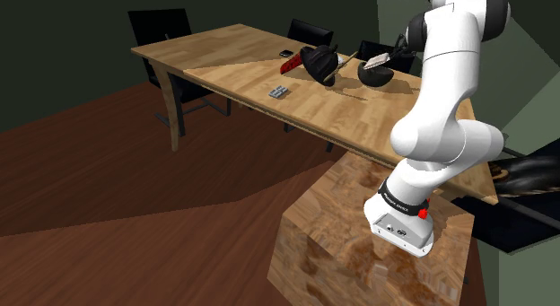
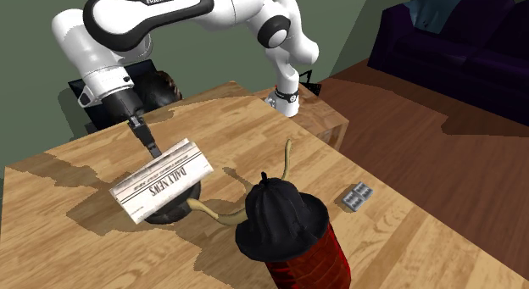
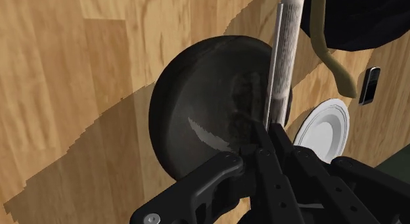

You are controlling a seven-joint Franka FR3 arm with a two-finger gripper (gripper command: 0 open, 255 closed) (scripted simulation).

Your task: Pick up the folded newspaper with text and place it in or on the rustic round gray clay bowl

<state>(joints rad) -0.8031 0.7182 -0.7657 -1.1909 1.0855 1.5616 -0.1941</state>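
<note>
Wooden table (image 2: 76,173) planks, pale and streaky, filled the scene, set against dull green walls (image 2: 356,25) and a dark plank floor (image 2: 441,160). A white robot arm (image 2: 169,12) reached over the table. Its black gripper (image 2: 151,147) was clamped on one thin edge of the folded newspaper (image 2: 161,181), fingers pressed tight against the paper. That newspaper, a thick white slab with grey printed lines and a bold headline along its side, hung tilted right above the bowl (image 2: 169,213). Whether paper touched rim could not be told. The bowl was round, dark grey and matt, and the wrist view showed a rough, scraped-looking inside. Just beside it stood a floppy black hat (image 2: 280,213) on a red cylinder (image 2: 318,253), and a small white plate (image 3: 325,131) lay near the bowl.

Judging by this, the placing step was nearly done. A good finish would likely mean lowering gently until the paper rested across the rim, then parting the fingers and lifting straight up. Being wider than the bowl, the paper would probably sit on top rather than inside, and might tip off if released off-centre.
</note>
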